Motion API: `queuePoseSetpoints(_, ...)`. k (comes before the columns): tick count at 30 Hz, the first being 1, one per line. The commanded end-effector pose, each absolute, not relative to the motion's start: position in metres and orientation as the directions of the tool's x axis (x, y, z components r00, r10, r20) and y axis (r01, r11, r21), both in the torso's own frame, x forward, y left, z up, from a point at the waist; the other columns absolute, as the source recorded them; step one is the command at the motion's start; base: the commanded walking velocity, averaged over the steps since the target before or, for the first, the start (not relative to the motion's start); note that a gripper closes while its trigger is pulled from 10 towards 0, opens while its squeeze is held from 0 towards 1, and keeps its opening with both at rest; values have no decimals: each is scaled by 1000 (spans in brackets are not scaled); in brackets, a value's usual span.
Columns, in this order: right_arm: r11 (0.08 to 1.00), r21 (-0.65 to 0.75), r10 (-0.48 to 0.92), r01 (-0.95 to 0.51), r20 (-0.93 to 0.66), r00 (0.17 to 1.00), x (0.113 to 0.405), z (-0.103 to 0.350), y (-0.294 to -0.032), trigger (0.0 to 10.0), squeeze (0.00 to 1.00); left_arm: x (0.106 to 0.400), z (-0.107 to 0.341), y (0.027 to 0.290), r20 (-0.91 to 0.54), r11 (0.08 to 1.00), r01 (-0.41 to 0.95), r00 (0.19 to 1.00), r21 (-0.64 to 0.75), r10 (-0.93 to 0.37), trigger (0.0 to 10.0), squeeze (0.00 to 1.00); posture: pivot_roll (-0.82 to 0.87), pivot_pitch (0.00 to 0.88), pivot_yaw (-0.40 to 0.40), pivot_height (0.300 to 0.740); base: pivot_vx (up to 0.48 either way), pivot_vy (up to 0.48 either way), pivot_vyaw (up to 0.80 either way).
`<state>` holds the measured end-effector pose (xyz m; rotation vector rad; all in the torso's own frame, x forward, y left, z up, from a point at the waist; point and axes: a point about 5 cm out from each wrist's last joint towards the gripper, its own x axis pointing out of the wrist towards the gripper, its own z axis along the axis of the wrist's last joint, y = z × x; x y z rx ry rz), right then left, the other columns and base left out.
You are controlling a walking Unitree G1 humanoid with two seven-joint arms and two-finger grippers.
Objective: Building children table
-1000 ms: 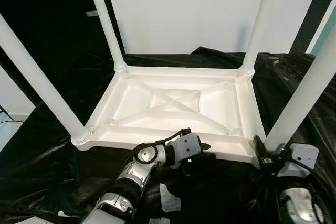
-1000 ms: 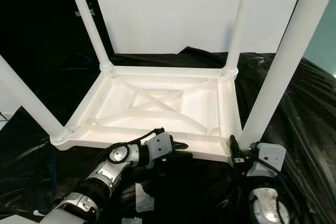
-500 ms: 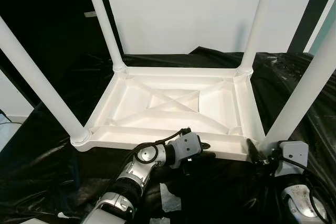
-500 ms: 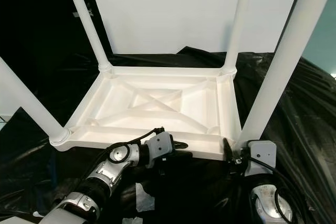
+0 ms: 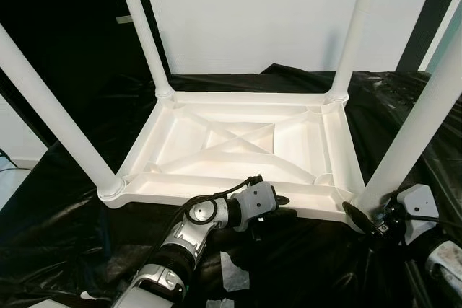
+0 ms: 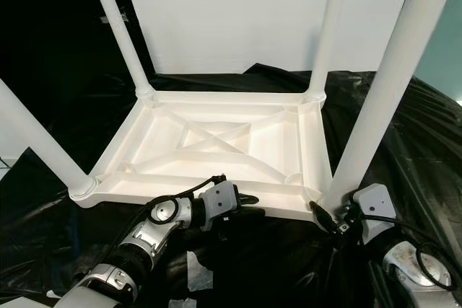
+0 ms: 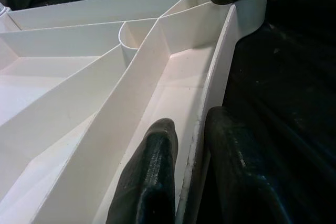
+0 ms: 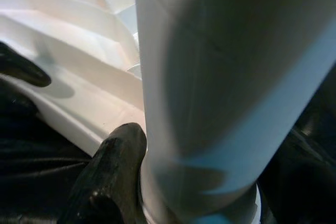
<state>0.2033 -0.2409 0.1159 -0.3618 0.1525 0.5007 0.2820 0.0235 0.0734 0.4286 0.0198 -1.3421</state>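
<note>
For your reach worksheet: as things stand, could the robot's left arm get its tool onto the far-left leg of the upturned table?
Probably not. The left tool is pinched on the near rim of the tabletop, and the far-left leg stands at the opposite corner, across the whole ribbed underside. It would have to let go first.

You get sharp, bright head views; white table (image 5: 238, 142) near glare, black sheet (image 5: 65, 229) swallows detail; right wrist's leg (image 8: 220, 87) blurred.
</note>
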Motion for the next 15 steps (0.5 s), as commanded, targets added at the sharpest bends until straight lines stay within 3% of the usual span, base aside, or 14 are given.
queuePoseSetpoints(1, 755, -219, 544, -618, -316, 777, 194, 100, -229, 0, 0, 272, 39, 30, -367, 257, 945, 317, 205, -874, 10000, 0, -99, 0, 59, 740, 0, 0, 0)
queuePoseSetpoints(7, 780, -154, 535, -607, -341, 773, 190, 92, -230, 0, 0, 272, 39, 30, -367, 255, 945, 315, 204, -875, 10000, 0, -101, 0, 61, 740, 0, 0, 0)
queuePoseSetpoints(11, 844, -124, 480, -522, -263, 837, 191, 90, -217, 0, 0, 271, 39, 30, -368, 253, 946, 314, 203, -875, 10000, 0, -102, 0, 61, 740, 0, 0, 0)
queuePoseSetpoints(14, 910, -102, 379, -402, -185, 907, 193, 88, -204, 0, 0, 271, 39, 30, -369, 253, 946, 313, 203, -875, 10000, 0, -102, 0, 62, 740, 0, 0, 0)
queuePoseSetpoints(15, 978, -72, 186, -195, -111, 976, 194, 84, -198, 980, 0, 271, 39, 30, -369, 252, 946, 313, 204, -875, 10000, 0, -99, 0, 62, 740, 0, 0, 0)
